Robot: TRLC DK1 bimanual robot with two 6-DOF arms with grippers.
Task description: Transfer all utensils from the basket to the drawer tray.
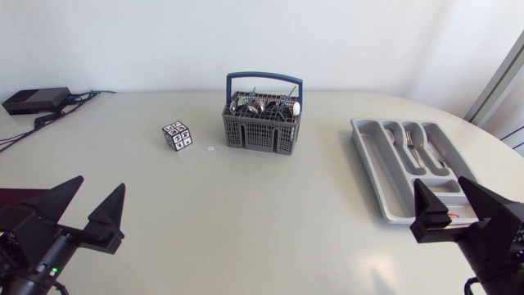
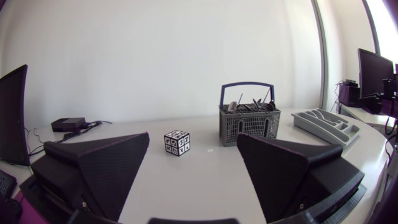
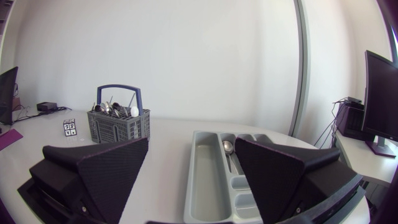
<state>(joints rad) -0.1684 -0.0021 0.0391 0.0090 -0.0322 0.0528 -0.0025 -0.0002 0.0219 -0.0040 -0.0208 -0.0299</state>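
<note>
A grey cutlery basket [image 1: 262, 123] with a blue handle stands at the table's back middle, holding several metal utensils [image 1: 264, 105]. In the left wrist view the basket [image 2: 249, 124] is far ahead of my gripper; in the right wrist view it [image 3: 118, 122] stands ahead and off to one side. The grey drawer tray [image 1: 383, 172] lies at the right with a spoon [image 1: 412, 147] in one compartment; the tray [image 3: 208, 177] shows between my right fingers. My left gripper [image 1: 78, 206] rests open at the front left. My right gripper [image 1: 450, 203] is open over the tray's near end.
A small black-and-white patterned cube [image 1: 178, 135] sits left of the basket, also visible ahead of my left gripper as the cube [image 2: 176, 142]. A black box [image 1: 34, 100] with cables lies at the far left corner.
</note>
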